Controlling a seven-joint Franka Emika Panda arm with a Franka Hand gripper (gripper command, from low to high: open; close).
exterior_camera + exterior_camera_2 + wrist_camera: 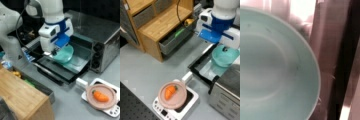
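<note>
bowl (63, 55): pale teal, round, shallow, smooth glazed inside, upright
location: on open oven door (72, 66), under gripper (53, 53)
fingers: at bowl rim; spread
desk (72, 100): grey

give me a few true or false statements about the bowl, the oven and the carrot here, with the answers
1. The gripper is at the rim of a teal bowl above the open oven door. True.
2. The carrot lies inside the teal bowl. False: it lies in a pink pan, apart from the bowl.
3. The pink pan sits on a white electric cooktop. True.
4. The oven is closed. False: its door is folded down in both front views.
5. In the wrist view the bowl is full of food. False: its inside looks bare.
</note>
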